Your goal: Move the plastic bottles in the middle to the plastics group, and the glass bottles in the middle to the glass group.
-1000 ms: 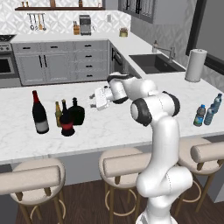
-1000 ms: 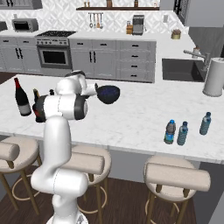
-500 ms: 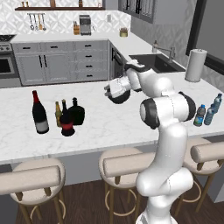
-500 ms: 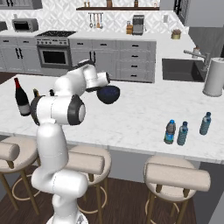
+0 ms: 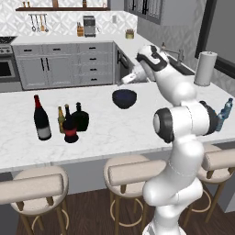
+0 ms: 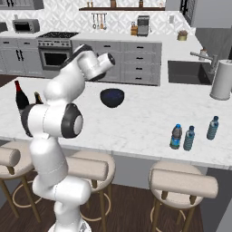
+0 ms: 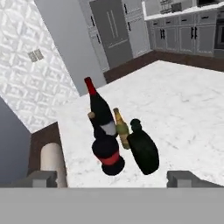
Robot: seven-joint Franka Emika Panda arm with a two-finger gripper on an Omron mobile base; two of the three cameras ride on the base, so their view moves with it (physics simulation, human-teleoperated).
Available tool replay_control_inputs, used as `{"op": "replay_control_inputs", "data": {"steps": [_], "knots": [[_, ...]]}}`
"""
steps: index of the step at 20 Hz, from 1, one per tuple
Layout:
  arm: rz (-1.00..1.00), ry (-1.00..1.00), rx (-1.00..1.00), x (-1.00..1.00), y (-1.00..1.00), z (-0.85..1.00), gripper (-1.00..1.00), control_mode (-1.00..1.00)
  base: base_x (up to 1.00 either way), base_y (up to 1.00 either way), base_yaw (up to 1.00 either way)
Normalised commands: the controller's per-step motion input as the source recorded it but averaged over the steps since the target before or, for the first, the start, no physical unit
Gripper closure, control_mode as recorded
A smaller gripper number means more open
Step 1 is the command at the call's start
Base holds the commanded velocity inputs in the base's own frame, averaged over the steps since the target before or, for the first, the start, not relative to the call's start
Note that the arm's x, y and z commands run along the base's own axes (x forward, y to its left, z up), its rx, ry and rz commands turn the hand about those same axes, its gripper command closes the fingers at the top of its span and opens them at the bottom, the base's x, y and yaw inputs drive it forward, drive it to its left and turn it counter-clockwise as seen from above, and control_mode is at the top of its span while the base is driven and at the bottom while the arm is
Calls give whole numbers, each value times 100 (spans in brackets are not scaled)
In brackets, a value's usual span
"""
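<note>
White marble forms the counter [image 5: 137, 126] on which we see every bottle standing upright. Toward its left end the tall wine bottle [image 5: 41, 118] and the slim amber bottle [image 5: 60, 120] stand close together, with the red-labelled squat bottle [image 5: 70, 127] and the all-black squat bottle [image 5: 81, 118] just beside them, on the side toward the dark blue bowl [image 5: 124, 98] at the counter's middle. Toward the right end, near the front edge, we count three blue-capped water bottles: two [image 6: 176, 136] [image 6: 189, 138] nearly touching and a third [image 6: 212, 128] a little apart toward the paper towel roll [image 6: 222, 79]. We see the gripper [image 5: 129, 79] raised above the counter, near the far edge behind the bowl. Its finger tips [image 7: 186, 178] stand wide apart in the hand view, holding nothing, with the four dark bottles between them farther off.
</note>
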Motion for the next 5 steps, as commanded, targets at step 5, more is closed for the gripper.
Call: {"op": "replay_control_inputs", "data": {"steps": [5], "knots": [[-30,55,-30,-4,-4,34,-100,-100,0,0,0]]}}
